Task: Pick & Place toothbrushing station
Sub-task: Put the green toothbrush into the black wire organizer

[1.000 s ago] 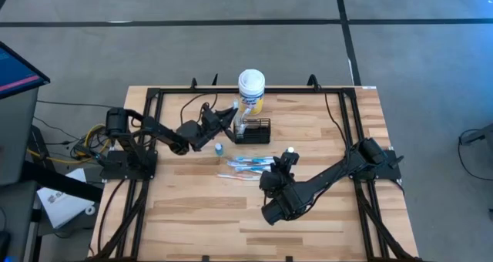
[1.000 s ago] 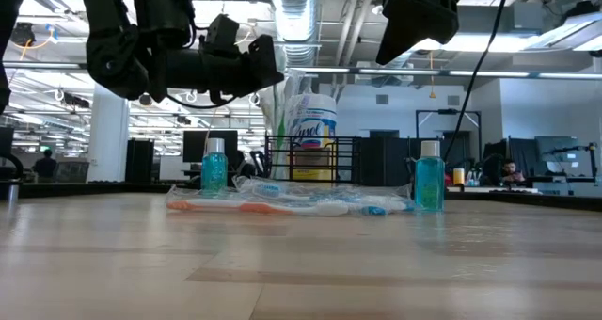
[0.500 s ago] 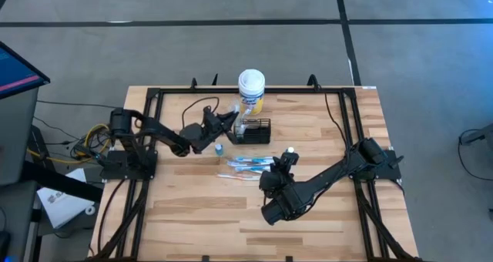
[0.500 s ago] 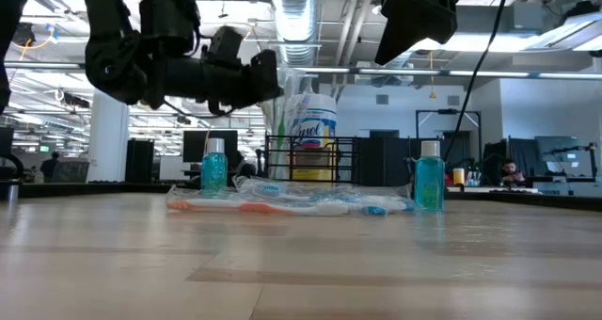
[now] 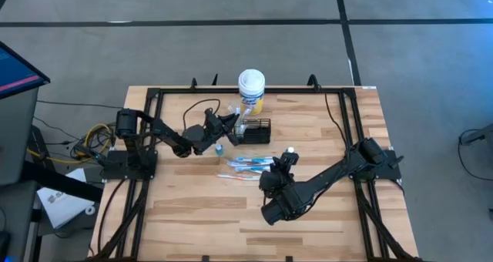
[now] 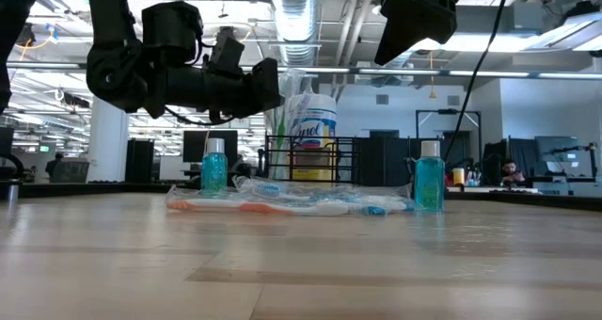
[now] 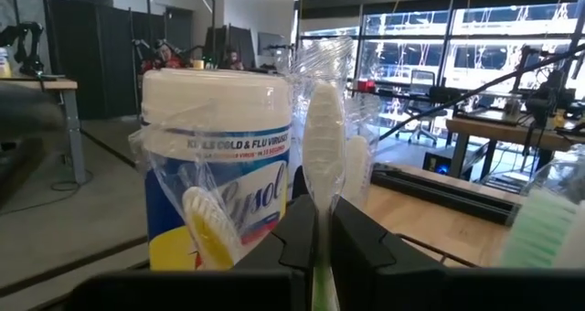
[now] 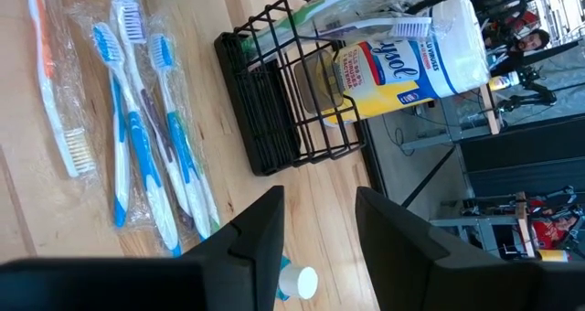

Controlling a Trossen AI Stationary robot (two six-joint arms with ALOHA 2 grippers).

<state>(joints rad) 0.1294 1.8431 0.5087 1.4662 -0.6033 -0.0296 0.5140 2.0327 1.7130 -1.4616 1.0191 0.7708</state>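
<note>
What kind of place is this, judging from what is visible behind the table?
Probably a robotics lab or workshop in an open industrial hall: exposed ducts run along the ceiling, workbenches stand by large windows, and two robot arms work at a framed wooden table.

left claw (image 5: pixel 231 125): closed tight, next to the wire caddy (image 5: pixel 253 130) | right claw (image 5: pixel 286 160): fingers apart, waiting nearby

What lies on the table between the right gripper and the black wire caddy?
Wrapped toothbrushes lie between the right gripper and the caddy, clearest in the high view.
</note>
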